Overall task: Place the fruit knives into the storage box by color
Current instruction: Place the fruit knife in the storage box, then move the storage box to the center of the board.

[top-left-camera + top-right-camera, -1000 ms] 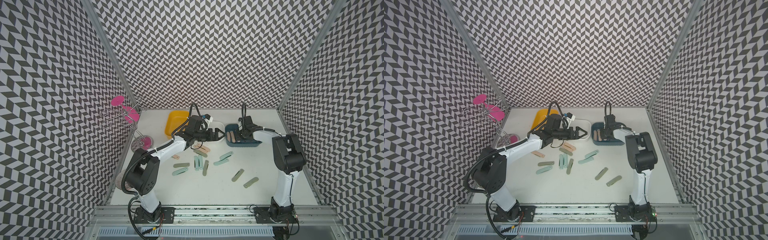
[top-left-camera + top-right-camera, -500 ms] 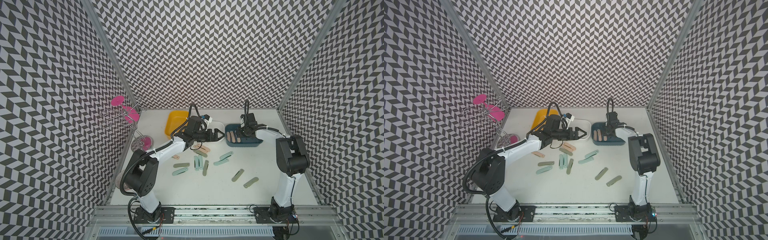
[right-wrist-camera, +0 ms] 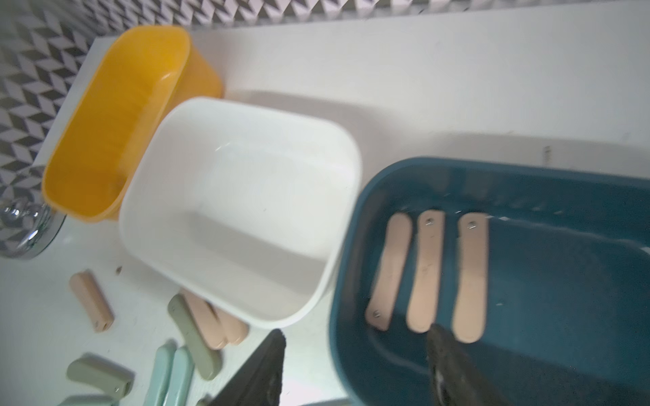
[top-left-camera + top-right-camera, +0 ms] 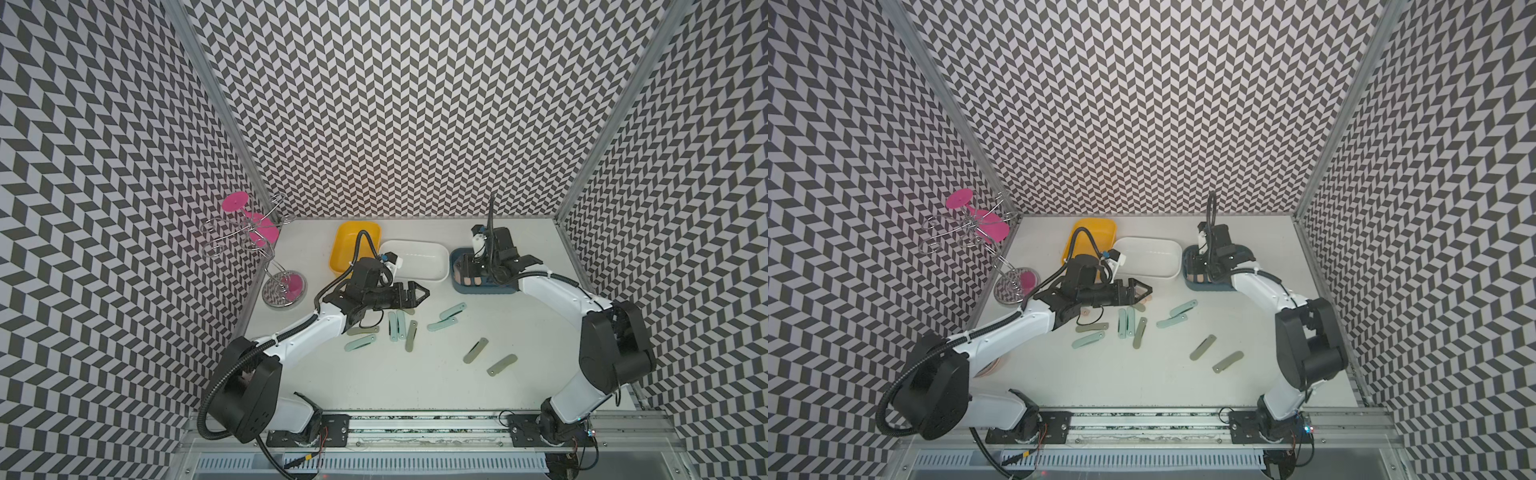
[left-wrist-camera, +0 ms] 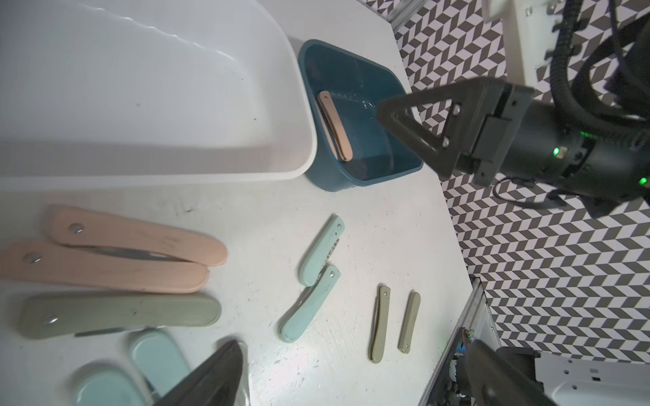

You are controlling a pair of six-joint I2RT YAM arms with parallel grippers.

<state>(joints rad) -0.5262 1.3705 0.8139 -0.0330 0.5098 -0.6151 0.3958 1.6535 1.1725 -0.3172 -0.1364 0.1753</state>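
Observation:
My right gripper hangs open over the left wall of the dark blue storage box, with nothing between its fingers. Three peach fruit knives lie side by side in that box. My left gripper is open and empty, low above two peach knives in front of the white box. A sage knife lies beside them. Mint knives and sage knives are scattered over the middle of the table. The white box and the yellow box hold nothing.
A wire rack with pink glasses stands at the back left, its round base close to my left arm. The three boxes sit in a row at the back. Patterned walls close in three sides.
My right gripper has opened over the blue box, and the third peach knife now lies free inside. Its arm shifted slightly back and right. The left arm has moved from over the white box to over the knives in front of it.

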